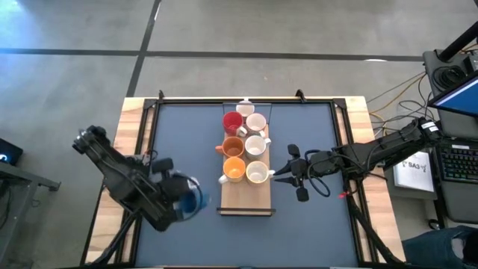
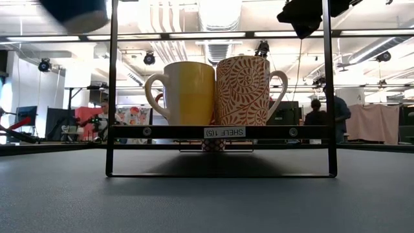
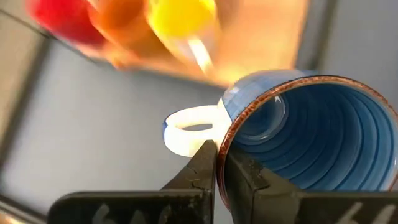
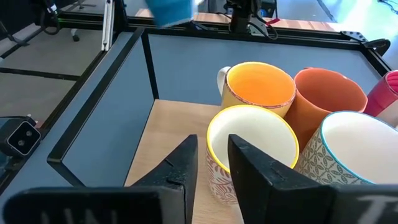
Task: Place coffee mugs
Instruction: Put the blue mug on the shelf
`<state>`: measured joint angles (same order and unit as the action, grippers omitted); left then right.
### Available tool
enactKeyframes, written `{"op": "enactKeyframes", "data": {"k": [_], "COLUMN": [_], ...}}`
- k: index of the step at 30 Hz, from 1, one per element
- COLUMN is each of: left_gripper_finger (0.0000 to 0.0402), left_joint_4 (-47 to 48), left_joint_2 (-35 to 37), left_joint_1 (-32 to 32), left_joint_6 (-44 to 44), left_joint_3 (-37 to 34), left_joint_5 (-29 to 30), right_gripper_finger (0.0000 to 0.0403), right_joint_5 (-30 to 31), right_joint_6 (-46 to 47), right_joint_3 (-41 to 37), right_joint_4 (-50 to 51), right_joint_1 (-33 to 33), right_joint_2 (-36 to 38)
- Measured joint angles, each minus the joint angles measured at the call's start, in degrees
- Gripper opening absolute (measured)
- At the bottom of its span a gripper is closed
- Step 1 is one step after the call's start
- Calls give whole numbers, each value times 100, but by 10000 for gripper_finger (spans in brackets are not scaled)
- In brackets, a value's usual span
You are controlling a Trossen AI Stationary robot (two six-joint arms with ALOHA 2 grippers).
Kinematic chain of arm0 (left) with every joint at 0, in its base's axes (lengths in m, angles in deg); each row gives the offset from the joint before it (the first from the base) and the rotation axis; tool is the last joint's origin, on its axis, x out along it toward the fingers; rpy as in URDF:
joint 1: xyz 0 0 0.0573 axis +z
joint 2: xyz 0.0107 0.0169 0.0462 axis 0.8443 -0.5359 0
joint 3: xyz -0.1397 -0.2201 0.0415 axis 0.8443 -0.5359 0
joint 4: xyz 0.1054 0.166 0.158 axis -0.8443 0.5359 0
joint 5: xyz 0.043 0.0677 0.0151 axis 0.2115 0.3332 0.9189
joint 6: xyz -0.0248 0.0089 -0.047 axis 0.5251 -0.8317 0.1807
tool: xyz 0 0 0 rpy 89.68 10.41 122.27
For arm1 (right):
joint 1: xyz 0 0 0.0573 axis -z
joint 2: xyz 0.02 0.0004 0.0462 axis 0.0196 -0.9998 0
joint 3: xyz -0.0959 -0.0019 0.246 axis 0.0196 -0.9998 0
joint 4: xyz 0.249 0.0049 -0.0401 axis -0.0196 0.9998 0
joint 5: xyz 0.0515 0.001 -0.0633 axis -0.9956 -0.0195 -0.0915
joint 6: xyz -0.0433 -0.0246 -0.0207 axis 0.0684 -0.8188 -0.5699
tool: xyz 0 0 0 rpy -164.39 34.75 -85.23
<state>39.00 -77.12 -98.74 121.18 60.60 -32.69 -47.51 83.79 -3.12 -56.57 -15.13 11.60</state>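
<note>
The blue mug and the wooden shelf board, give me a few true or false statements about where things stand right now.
1. The left gripper is shut on the rim of the blue mug. True.
2. The blue mug stands on the wooden shelf board. False: it is off to the board's left side, held by the left gripper.
3. Six mugs sit on the board in two rows. True.
4. The red mug is at the near end of the board, by the free space. False: it is in the far part; the yellow mug and patterned mug are nearest the free space.
</note>
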Motion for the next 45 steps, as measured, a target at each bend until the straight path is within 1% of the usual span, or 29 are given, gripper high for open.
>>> {"op": "enactKeyframes", "data": {"k": [2,5,7,10,11,13,15,22,28,32,40,45], "left_gripper_finger": [1,1,1,0,0,0,0,0,0,0,0,0], "left_joint_4": [17,17,-6,-271,-462,-875,-1088,-1128,-1144,-1172,-1155,-1194], "left_joint_2": [121,265,310,308,308,304,254,-46,-335,-567,-1097,-1283], "left_joint_1": [20,111,213,383,443,593,714,1026,1052,1125,1368,1478], "left_joint_6": [-75,-89,-98,-272,-365,-592,-652,-668,-670,-662,-997,-1103], "left_joint_3": [-1,-62,-114,-212,-242,-290,-312,-322,-322,-322,-322,-322], "left_joint_5": [475,952,1087,1065,998,659,397,-207,-403,-412,-851,-917], "right_gripper_finger": [75,73,74,78,79,80,78,73,81,80,73,79], "right_joint_5": [0,0,0,0,0,0,0,0,0,0,-1,0], "right_joint_6": [-2,-2,-2,-2,-2,-2,-2,-2,-1,2,39,39], "right_joint_3": [0,0,0,0,0,0,0,0,0,0,0,0], "right_joint_4": [2,2,2,2,2,2,1,2,5,13,26,37], "right_joint_1": [0,0,0,0,0,0,0,0,0,0,0,0], "right_joint_2": [0,0,0,0,0,0,0,0,0,0,0,0]}}
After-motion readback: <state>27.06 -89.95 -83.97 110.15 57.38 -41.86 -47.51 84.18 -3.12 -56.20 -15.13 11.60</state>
